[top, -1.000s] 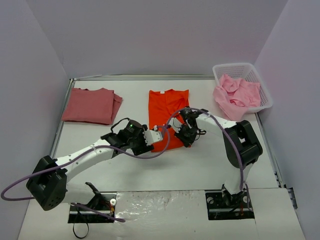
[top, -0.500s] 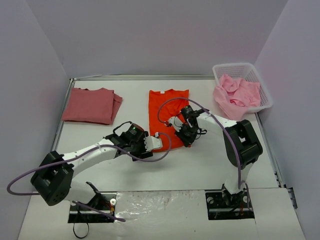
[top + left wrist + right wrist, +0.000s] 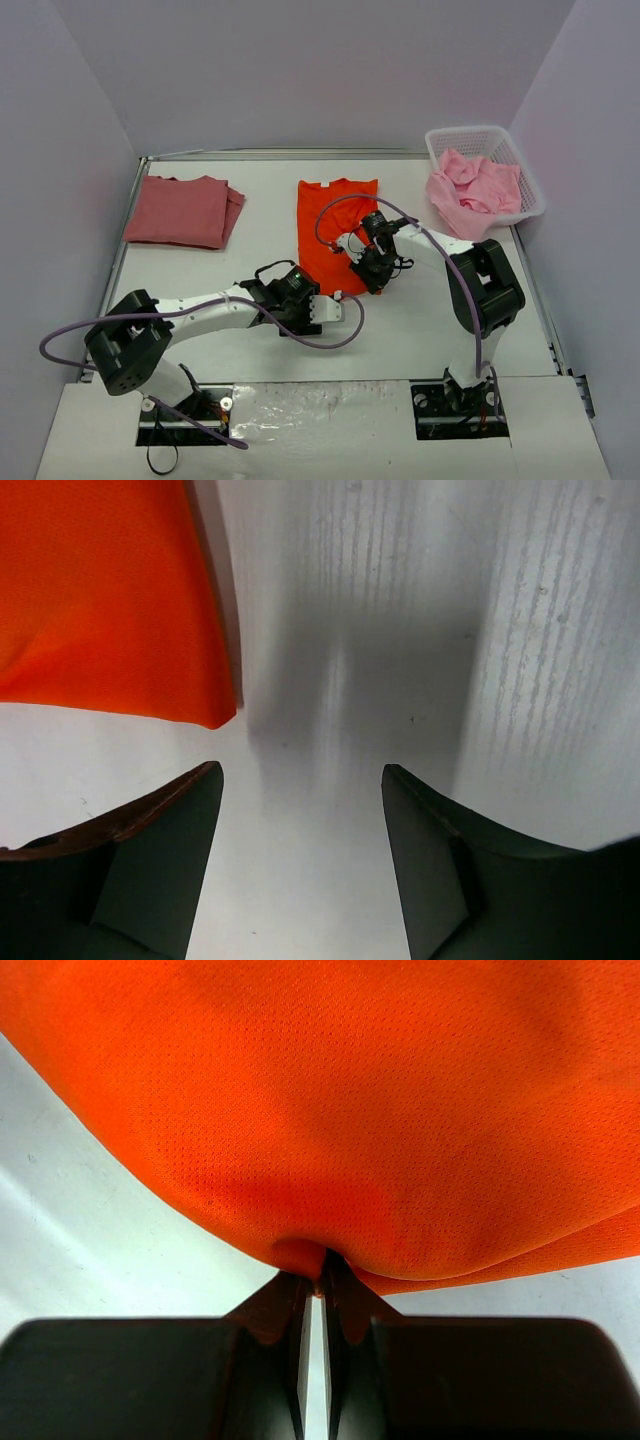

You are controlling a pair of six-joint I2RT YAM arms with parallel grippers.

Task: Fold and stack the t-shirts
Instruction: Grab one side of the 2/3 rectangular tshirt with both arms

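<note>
logging: rose-red t-shirt (image 3: 185, 210) folded upper left; my right end effector (image 3: 315, 1278) pinching orange t-shirt (image 3: 335, 212), left end effector (image 3: 300, 780) open; pink t-shirts (image 3: 478, 185) pending.

Left gripper (image 3: 338, 310): drawn off the lower left hem of the orange-red t-shirt (image 3: 325, 225), toward the near edge and rightward; now found over bare table (image 3: 420, 320), just past the shirt's near corner. Left arm (image 3: 200, 308): folded closer in, its large dark joint shifted right and away from the near edge
</note>
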